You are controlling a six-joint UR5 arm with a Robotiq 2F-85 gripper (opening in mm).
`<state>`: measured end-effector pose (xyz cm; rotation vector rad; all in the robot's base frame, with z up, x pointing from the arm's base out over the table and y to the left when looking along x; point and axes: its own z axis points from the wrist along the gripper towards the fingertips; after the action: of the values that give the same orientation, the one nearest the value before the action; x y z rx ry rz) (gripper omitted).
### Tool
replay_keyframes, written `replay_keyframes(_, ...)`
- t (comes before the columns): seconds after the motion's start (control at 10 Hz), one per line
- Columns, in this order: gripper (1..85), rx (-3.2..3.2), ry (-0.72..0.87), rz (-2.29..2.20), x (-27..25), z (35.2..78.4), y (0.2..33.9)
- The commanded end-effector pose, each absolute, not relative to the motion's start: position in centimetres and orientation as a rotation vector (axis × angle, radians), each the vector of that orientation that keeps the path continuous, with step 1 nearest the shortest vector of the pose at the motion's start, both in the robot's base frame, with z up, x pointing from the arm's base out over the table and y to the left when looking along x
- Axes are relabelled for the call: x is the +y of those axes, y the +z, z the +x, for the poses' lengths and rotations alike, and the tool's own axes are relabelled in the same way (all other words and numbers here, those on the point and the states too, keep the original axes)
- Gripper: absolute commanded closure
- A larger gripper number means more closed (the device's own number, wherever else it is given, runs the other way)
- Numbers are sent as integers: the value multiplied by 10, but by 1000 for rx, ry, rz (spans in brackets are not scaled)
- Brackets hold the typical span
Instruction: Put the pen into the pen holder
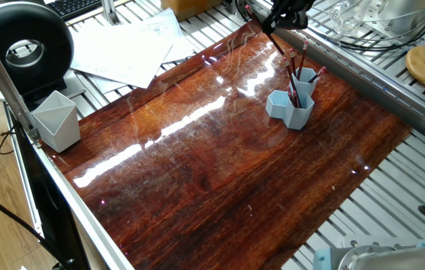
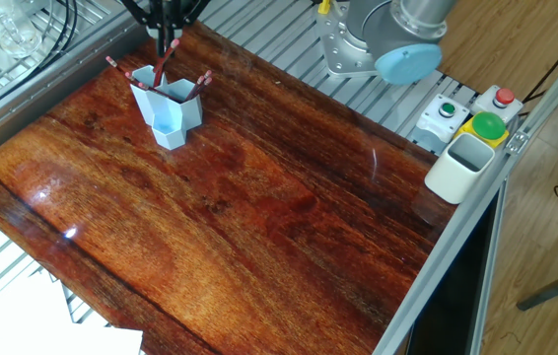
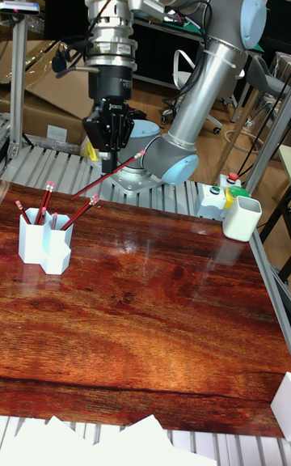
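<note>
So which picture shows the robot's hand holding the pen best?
The tall fixed view: the gripper pinches the pen, slanting beside the pen holder. Both fixed views show dark fingers cropped at the top edge.

Light blue pen holder (image 3: 44,243), red pens with pink erasers, a glossy reddish-brown wood-grain tabletop (image 3: 145,328), and a black hand (image 3: 111,149) gripping a red pen (image 3: 105,176)

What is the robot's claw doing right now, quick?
End effector: shut on a pen, held slanted in the air above the table, not yet in the holder.
</note>
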<state>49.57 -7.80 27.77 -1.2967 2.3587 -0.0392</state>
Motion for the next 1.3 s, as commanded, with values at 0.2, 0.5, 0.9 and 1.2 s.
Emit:
replay_keyframes(0.2,847,2569,-209,-1144,-128,483,269)
replay_keyframes(0.5,847,2566,-27,-1140,-104,462,276)
replay_keyframes(0.9,847,2416,64,-1097,-113,457,282)
replay_keyframes(1.2,847,2358,165,-1031,-108,450,272)
